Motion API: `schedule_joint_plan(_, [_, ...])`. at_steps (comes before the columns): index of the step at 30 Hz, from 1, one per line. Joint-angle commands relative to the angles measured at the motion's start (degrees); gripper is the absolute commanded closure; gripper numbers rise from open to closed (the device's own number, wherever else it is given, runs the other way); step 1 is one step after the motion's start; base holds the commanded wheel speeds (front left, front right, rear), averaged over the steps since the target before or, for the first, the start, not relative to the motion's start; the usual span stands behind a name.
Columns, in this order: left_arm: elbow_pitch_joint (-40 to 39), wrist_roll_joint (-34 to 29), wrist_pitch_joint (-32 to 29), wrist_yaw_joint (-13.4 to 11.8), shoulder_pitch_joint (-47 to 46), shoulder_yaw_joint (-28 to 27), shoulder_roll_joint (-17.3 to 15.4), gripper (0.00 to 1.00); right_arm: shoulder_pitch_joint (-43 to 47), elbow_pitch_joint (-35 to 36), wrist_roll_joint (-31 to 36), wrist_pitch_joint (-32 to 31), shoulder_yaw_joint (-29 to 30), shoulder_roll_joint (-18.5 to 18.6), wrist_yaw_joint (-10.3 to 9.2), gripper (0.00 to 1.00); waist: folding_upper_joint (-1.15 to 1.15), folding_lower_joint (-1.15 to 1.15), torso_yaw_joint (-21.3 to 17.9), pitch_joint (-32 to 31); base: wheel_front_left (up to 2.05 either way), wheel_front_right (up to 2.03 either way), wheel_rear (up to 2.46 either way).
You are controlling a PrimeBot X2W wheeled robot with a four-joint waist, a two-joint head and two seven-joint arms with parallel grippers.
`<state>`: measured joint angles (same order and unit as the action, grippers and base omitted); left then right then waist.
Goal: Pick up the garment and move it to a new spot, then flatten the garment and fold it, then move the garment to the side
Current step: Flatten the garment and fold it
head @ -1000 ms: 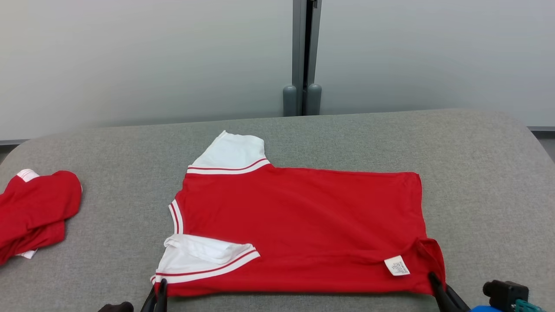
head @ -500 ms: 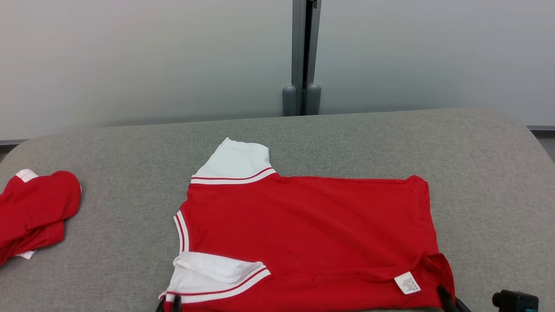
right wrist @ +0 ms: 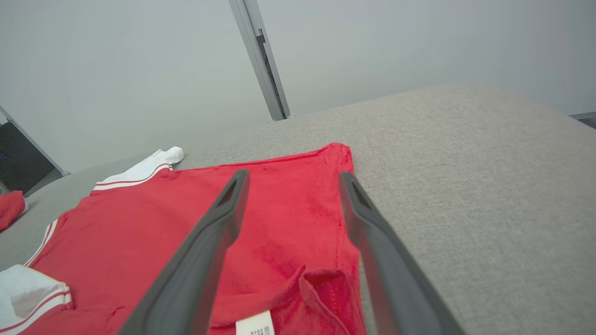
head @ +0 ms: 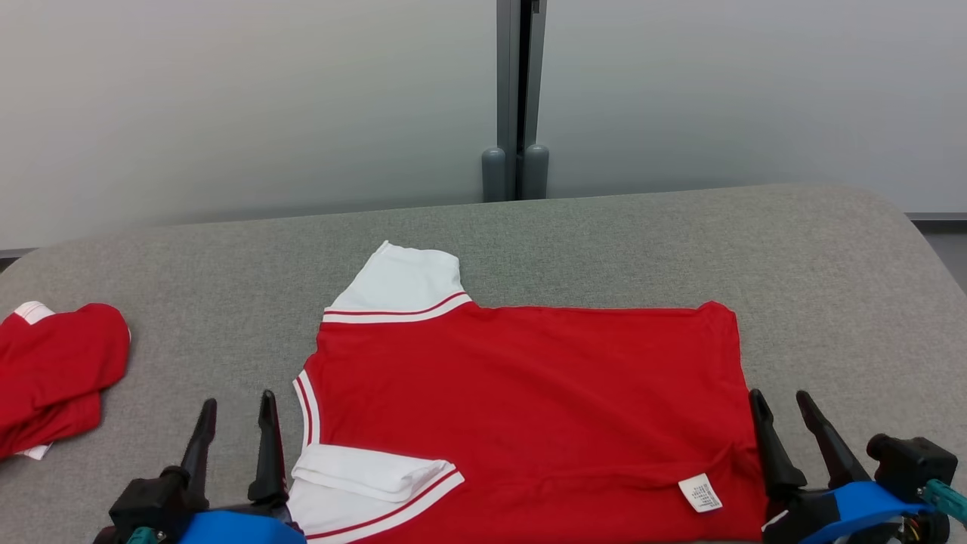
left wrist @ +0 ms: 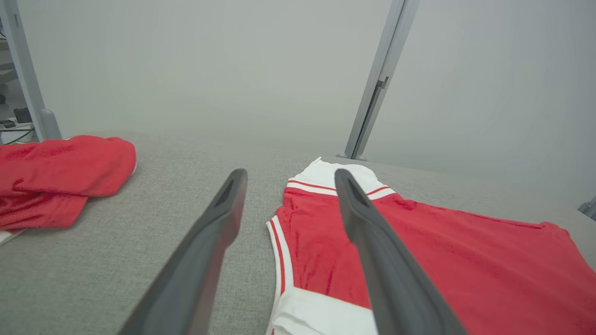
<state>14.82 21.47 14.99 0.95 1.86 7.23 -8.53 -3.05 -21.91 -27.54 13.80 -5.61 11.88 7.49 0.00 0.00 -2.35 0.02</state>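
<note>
The garment (head: pixel 521 393) is a red T-shirt with white, red-striped sleeves, lying flat on the grey padded table (head: pixel 642 242), collar to the left and hem to the right. Its near sleeve (head: pixel 363 483) is folded inward, and a white label (head: pixel 699 493) shows at the turned-up near hem corner. My left gripper (head: pixel 236 404) stands open just left of the near sleeve, nothing between its fingers (left wrist: pixel 368 232). At the hem's near right corner my right gripper (head: pixel 782 404) is open and empty; the right wrist view shows its fingers (right wrist: pixel 223 218) above the garment (right wrist: pixel 279 209).
A second red garment (head: pixel 53 378) lies bunched at the table's far left edge, also seen in the left wrist view (left wrist: pixel 60 172). A pale partition wall with a grey post (head: pixel 516 98) stands behind the table. Bare grey surface lies right of the hem.
Both grippers have let go of the shirt's near corners, opened and risen into view beside it. The shirt lies slightly nearer than a second ago. The camera has shifted a little.
</note>
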Motion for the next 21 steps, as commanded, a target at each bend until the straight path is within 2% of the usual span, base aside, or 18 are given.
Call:
schedule_joint_plan(1, [-1.5, -1.7, 0.2, -0.2, -1.0, -1.6, 0.6, 0.00, -1.0, 1.2, 1.4, 0.7, 0.1, -0.7, 0.01, 0.00, 0.00, 0.00, -0.1, 0.0, 0.00, 0.00, 0.00])
schedule_joint_plan(8, [-4.2, -10.1, 0.2, 0.5, -2.7, -5.2, 1.3, 0.00, -1.7, 7.1, 8.8, 1.4, 2.3, -4.3, 0.01, 0.00, 0.00, 0.00, -0.3, -0.2, 0.00, 0.00, 0.00])
schedule_joint_plan(21, [-0.4, -16.1, 0.3, 1.4, -0.3, -7.3, 1.3, 0.00, 3.3, 10.6, 14.6, 1.4, 5.7, -6.6, 0.01, 0.00, 0.00, 0.00, -0.7, -1.4, 0.00, 0.00, 0.00])
